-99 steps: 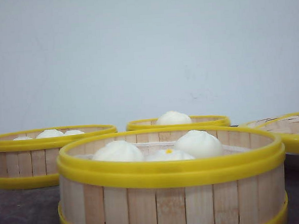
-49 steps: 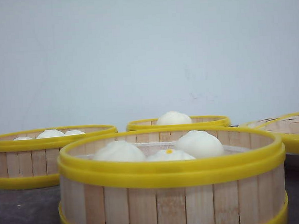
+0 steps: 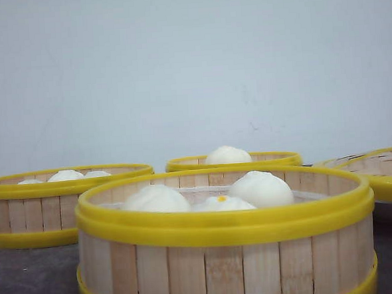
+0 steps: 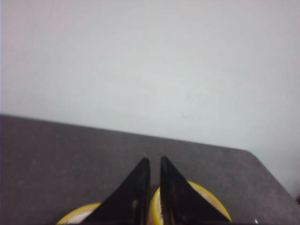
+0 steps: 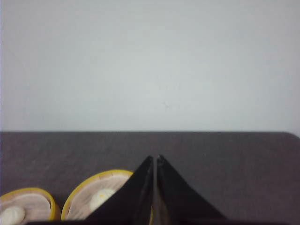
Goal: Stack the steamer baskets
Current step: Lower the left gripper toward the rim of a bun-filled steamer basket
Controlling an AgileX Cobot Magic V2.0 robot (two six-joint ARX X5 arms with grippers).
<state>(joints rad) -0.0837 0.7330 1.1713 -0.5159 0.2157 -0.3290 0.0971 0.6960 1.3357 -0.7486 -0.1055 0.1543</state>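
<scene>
Three round shallow steamer baskets with pale vertical wooden slat walls and thick yellow rim rings, plus a woven lid, sit on a dark grey table [image 3: 31, 284] before a plain pale wall [image 3: 191, 67]. The nearest steamer basket [image 3: 226, 252] fills the foreground centre and holds three white steamed buns [image 3: 260, 188], one with a small orange dot. A left steamer basket [image 3: 53, 208] farther back holds more white buns. A far centre steamer basket [image 3: 234, 161] shows one bun. The woven steamer lid [image 3: 384, 175] sits at the right frame edge. None are stacked. The left gripper [image 4: 155, 161] has its black fingers nearly together, holding nothing. The right gripper [image 5: 155, 158] has its fingertips closed together, empty.
</scene>
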